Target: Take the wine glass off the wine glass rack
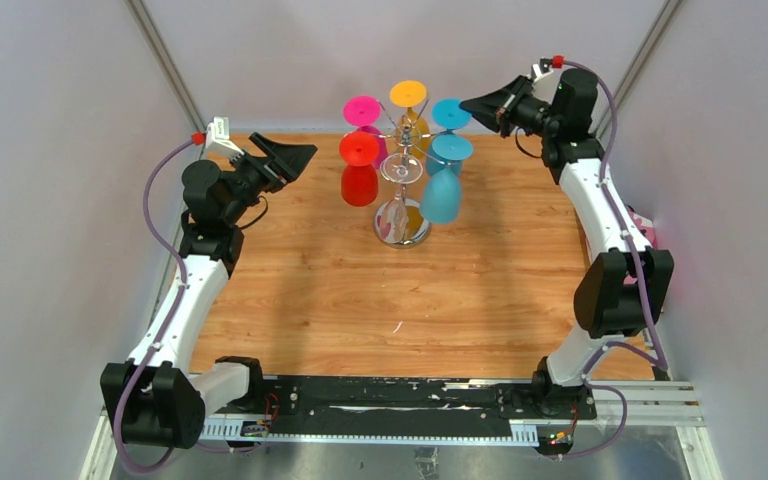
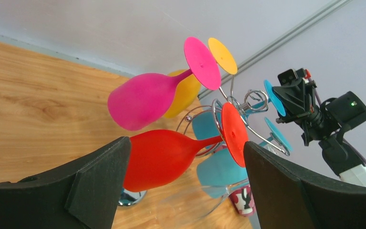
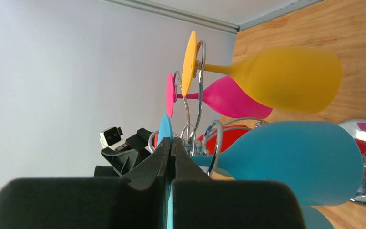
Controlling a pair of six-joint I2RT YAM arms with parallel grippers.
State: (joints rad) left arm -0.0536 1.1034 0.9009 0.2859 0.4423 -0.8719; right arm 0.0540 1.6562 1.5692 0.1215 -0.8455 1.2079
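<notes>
The wine glass rack stands toward the back of the wood-grain table. It is chrome wire curls on a thin pole over a round mirrored base, and it is hung with matte coloured glasses. The right gripper is pinched onto the thin disc foot of the teal wine glass, which hangs from a curl on the rack's right side — the right wrist view shows this grip edge-on, and the left wrist and overhead views show it too. The left gripper has its matte black fingers spread wide, with the red glass framed between them — the overhead view shows it short of that glass, holding nothing.
</notes>
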